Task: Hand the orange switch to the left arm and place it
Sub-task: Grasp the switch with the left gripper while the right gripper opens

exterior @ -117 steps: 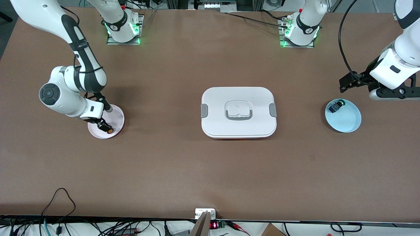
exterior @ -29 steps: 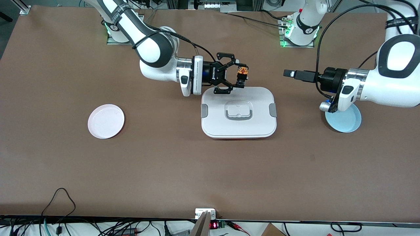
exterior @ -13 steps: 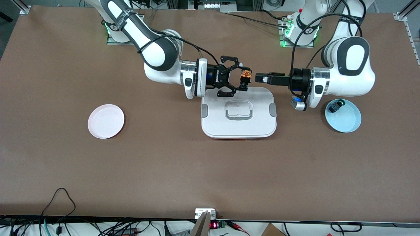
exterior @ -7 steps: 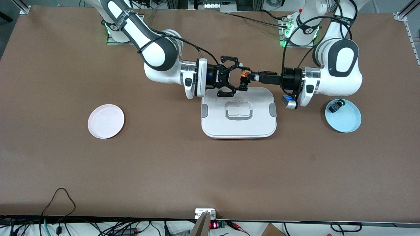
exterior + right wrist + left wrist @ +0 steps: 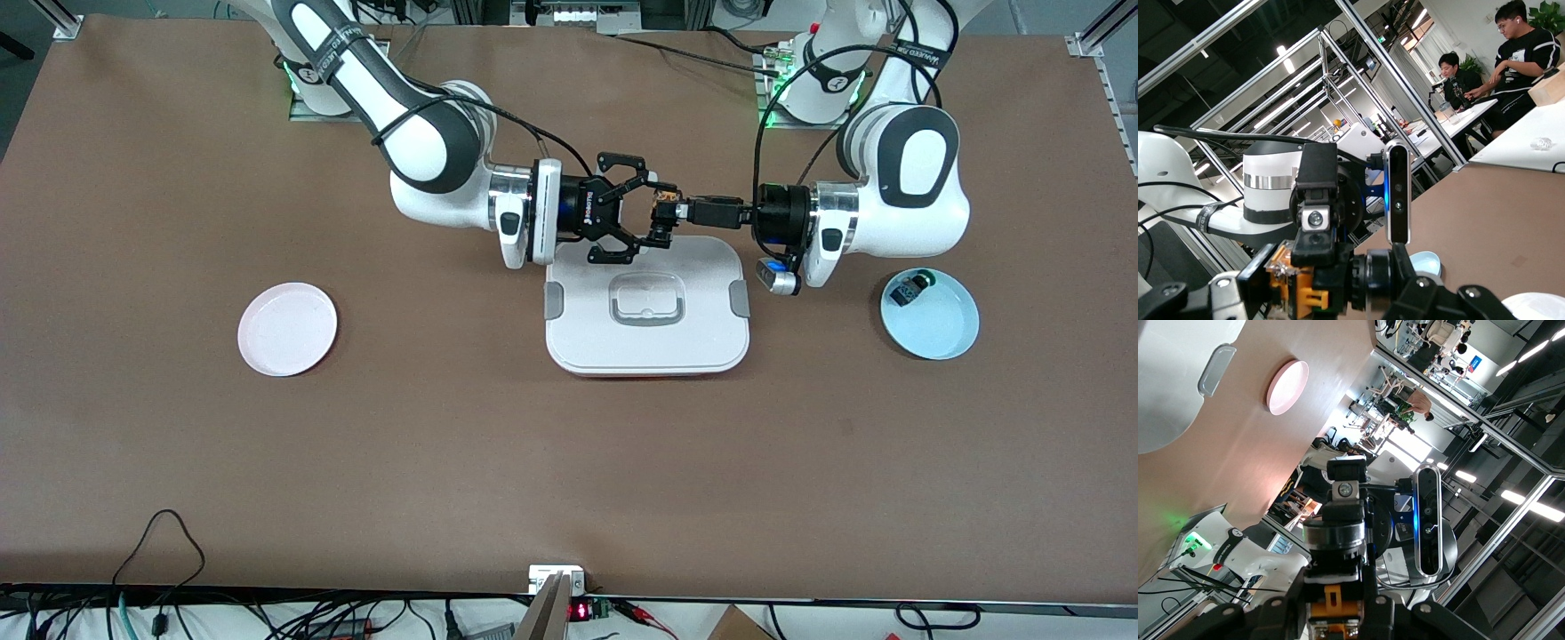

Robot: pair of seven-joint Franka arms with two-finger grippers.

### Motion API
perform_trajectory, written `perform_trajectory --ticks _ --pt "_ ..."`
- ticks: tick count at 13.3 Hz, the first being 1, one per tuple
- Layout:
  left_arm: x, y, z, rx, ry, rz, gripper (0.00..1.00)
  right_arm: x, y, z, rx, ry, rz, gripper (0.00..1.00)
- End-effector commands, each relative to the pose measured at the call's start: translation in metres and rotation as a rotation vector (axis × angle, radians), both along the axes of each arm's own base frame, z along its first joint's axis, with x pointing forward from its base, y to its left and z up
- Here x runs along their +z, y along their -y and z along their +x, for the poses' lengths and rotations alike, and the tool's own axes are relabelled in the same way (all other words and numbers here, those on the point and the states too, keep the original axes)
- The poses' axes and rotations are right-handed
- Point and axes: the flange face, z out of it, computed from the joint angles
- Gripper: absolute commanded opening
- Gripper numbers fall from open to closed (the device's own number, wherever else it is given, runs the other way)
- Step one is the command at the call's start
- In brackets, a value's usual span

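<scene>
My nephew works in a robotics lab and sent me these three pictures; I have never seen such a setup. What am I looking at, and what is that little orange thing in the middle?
Two white robot arms stand at a brown table. The wide picture looks down from across the table; the other two come from cameras on each arm's wrist, so each mostly shows the other arm. On the table lie a white box, a pink plate and a blue plate holding a small dark switch. The orange thing is the orange switch, held above the box's edge. The right gripper is shut on it, and the left gripper has closed on it too: a handover from one arm to the other.
</scene>
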Motion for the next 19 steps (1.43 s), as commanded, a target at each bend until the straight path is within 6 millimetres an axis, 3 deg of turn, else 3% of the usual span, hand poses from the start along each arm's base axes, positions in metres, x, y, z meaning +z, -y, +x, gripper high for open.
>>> perform_trajectory --ticks 1,6,7,8,11,13,16,19 --pt "0.005 0.001 -0.001 0.019 0.027 -0.024 0.22 0.000 -0.007 0.001 -0.011 -0.003 0.008 0.02" --pt "0.006 0.001 0.000 0.018 0.022 -0.026 0.22 -0.002 -0.007 0.001 -0.011 -0.007 0.007 0.05" --pt "0.006 0.002 0.000 0.016 0.020 -0.028 0.22 -0.002 -0.005 0.002 -0.016 -0.010 0.007 0.30" --pt "0.007 0.002 0.000 0.016 0.020 -0.028 0.22 -0.001 -0.003 0.004 -0.020 -0.005 0.006 0.96" --pt "0.007 0.003 0.000 0.012 0.022 -0.028 0.22 0.020 0.020 0.024 -0.052 0.014 0.017 1.00" --pt "0.012 0.000 0.004 0.005 0.047 -0.016 0.22 0.032 0.056 0.039 -0.081 0.061 -0.018 1.00" --pt "0.023 -0.003 0.013 -0.204 0.185 0.185 0.22 0.047 0.126 0.046 -0.007 0.099 -0.068 1.00" --pt "0.039 -0.009 0.025 -0.471 0.318 0.392 0.21 0.056 0.210 0.080 0.047 0.073 -0.226 1.00"
